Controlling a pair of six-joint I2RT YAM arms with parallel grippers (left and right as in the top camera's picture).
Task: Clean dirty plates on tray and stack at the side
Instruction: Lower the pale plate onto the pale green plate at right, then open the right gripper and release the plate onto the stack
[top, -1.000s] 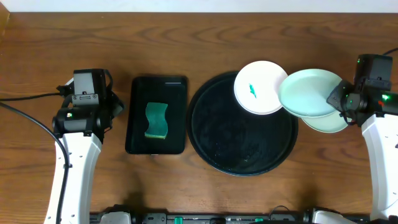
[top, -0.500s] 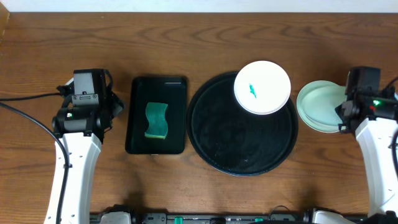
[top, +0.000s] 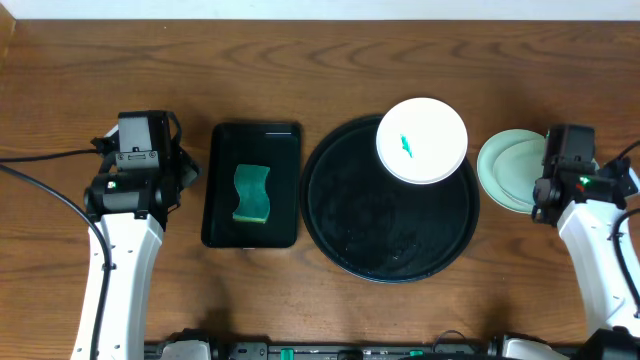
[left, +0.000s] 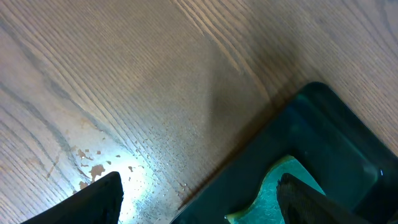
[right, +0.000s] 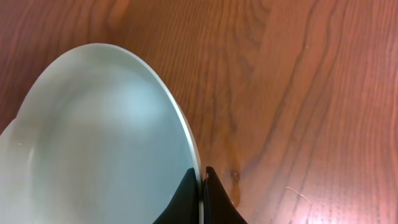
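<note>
**Change noted.** A second ago the top mint plate (top: 510, 165) was carried high, overlapping the right rim of the tray (top: 340, 220) and the white plate (top: 435, 150). It has since come down over the lower mint plate (top: 497, 190). The lower plate lies on the table just right of the tray, clear of its rim, and the top one is still held tilted above it.

**Right gripper** (right: 200, 186). The jaws are pinched tight on the far rim of the top mint plate, so it has not yet been released. No smear shows on the plate's face in the wrist view.

**Left gripper** (left: 199, 190). The jaws stand wide apart and hold nothing. It hovers well left of the tray, over bare table just left of the small tray (top: 222, 150). The sponge (top: 252, 194) lies in the small tray untouched.

**White plate.** It sits on the upper right of the tray, overhanging the rim, and has not shifted. A green smear (top: 405, 145) is present at its centre.

**Assessment.** Two of three plates appear nearly stacked at the side. The white plate is judged the only one left to pick up. The right gripper should set its plate down, let go and back away before anything further, since a drag on the rim could upset the stack.
</note>
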